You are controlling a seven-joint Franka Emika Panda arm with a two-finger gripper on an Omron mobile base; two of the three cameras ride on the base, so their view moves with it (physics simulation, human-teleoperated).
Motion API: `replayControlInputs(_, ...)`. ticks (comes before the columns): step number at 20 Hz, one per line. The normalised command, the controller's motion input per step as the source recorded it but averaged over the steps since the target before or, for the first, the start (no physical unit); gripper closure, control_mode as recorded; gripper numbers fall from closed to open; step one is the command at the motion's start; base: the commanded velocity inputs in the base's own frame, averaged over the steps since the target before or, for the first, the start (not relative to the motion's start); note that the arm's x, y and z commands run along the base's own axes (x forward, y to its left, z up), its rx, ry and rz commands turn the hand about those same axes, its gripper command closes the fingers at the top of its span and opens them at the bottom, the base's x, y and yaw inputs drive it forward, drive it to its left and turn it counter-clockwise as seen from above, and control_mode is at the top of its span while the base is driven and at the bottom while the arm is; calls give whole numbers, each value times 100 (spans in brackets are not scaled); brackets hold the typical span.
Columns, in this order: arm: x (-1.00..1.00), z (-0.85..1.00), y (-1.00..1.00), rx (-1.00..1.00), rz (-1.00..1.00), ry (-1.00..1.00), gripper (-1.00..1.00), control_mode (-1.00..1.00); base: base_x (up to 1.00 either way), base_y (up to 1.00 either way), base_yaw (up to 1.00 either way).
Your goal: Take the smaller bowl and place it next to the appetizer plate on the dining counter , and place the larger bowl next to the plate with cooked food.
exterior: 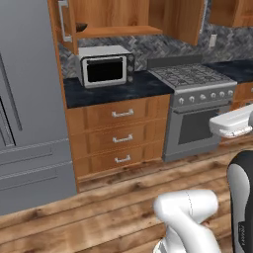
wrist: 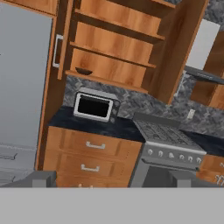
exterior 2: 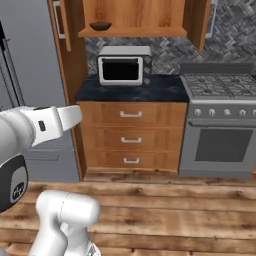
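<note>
The smaller bowl (exterior 2: 100, 25) is a shallow, dark brown round dish sitting on the lowest shelf of the open wooden cabinet (exterior 2: 132, 17), directly above the toaster oven (exterior 2: 125, 65) on the dark counter (exterior 2: 130, 89); in the hand view the bowl (wrist: 83, 71) appears tilted with the camera; the white arm is raised and bent well short of it; whether the claw is wide or narrow I cannot tell.
</note>
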Motion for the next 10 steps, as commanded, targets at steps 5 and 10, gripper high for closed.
replayControlInputs(5,0,0,0,0,0,0,-100,100,97,-19,16)
replayControlInputs(10,0,0,0,0,0,0,-100,100,79,0,8)
